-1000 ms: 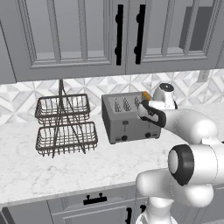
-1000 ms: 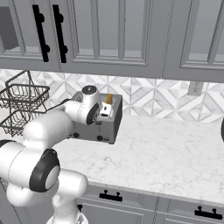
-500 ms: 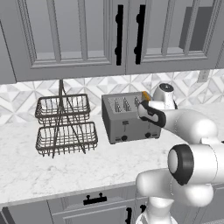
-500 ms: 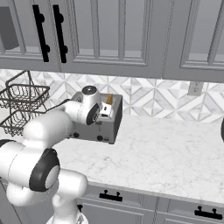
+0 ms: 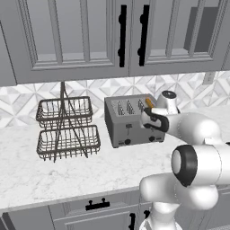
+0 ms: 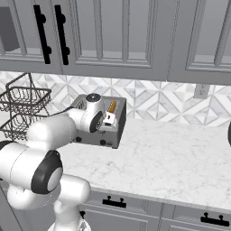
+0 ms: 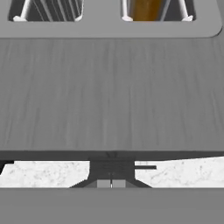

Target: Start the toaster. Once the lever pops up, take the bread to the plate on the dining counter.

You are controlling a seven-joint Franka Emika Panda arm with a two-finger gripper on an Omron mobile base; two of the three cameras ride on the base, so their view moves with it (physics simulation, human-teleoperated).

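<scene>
While the gripper, shut and holding nothing, sits over the toaster's front lever, press straight down.

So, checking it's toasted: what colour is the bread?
Golden-tan bread, clearest in the hand view.

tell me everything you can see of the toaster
The toaster is a boxy grey four-slot unit with a brushed metal look, standing upright on the marble worktop against the tiled backsplash, right of the wire basket rack. Its front carries a slider tab and small black knobs. The bread, golden-tan, sits in its rightmost slot. The shut end effector is at its top front edge.
</scene>
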